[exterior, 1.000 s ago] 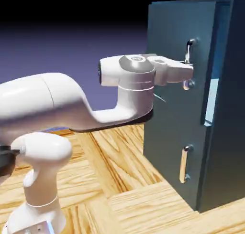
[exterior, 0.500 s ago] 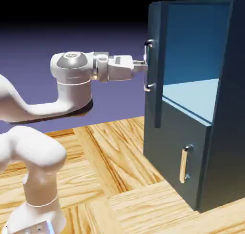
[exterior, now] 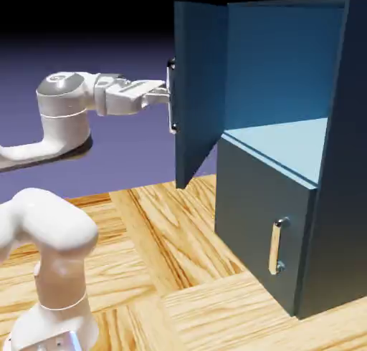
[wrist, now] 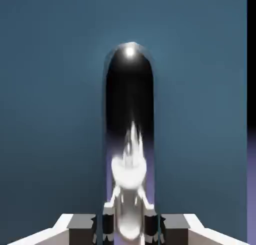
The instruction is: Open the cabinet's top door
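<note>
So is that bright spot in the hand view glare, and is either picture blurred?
Hand view: yes, a highlight on the mirror-like silver handle, which reflects the gripper; sharp. Exterior view: sharp, evenly lit, the open top door darker than the cabinet's pale shelf.

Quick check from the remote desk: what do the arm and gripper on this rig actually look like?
The arm is glossy white with rounded, bulbous links and a grey cap on the wrist joint. The gripper is a white block; the hand view shows small grey fingertips on dark pads. No cables or markings visible.

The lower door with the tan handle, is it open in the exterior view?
No, the lower door sits flush and closed in the cabinet, while only the top door is swung out.
</note>
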`<move>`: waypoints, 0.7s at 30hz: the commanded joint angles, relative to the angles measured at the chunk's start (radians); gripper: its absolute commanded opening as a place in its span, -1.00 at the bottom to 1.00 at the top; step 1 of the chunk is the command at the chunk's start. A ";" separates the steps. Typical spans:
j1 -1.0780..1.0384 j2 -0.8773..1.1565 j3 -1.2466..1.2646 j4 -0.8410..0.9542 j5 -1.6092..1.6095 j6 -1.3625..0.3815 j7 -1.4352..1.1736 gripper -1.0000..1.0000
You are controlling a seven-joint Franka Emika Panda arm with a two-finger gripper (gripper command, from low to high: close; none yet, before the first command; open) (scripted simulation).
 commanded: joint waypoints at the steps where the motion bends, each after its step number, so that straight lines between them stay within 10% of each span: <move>1: -0.002 0.009 0.036 0.009 0.032 -0.030 0.003 -1.00; 21: -0.417 0.348 0.749 0.537 0.542 -0.654 0.089 -1.00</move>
